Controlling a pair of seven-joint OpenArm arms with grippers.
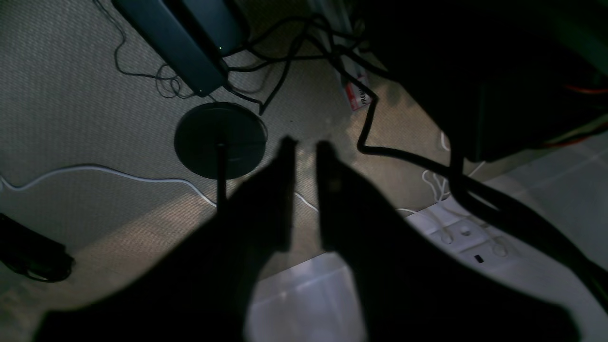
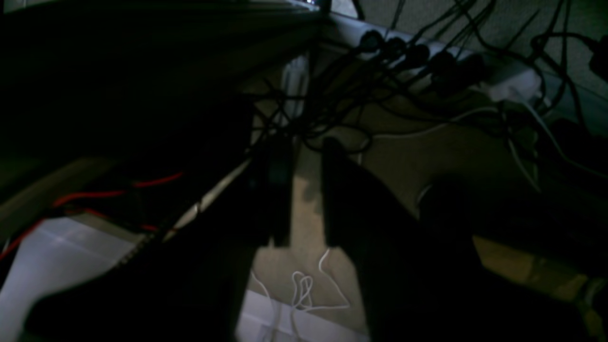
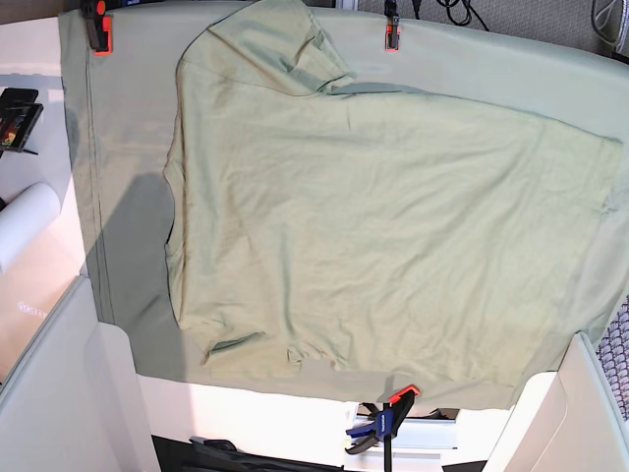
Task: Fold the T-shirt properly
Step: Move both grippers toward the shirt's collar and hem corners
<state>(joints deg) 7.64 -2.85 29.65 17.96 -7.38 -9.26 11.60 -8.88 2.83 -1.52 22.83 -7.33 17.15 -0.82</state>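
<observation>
The T-shirt [image 3: 373,226] lies spread and wrinkled across the table cloth [image 3: 123,187] on your surface, one sleeve [image 3: 270,44] folded over near the far edge, neckline at the left of the base view. Orange clamps [image 3: 98,28] pin the cloth at the far edge; a blue-and-orange clamp [image 3: 385,418] grips the near edge. Neither arm appears in the base view. Your left gripper [image 1: 306,145] hangs off the surface over carpet [image 1: 61,95], jaws slightly apart and holding nothing, above a round black base [image 1: 219,140] and cables. Your right gripper [image 2: 306,147] likewise points at tangled cables [image 2: 380,85], jaws slightly apart, empty.
</observation>
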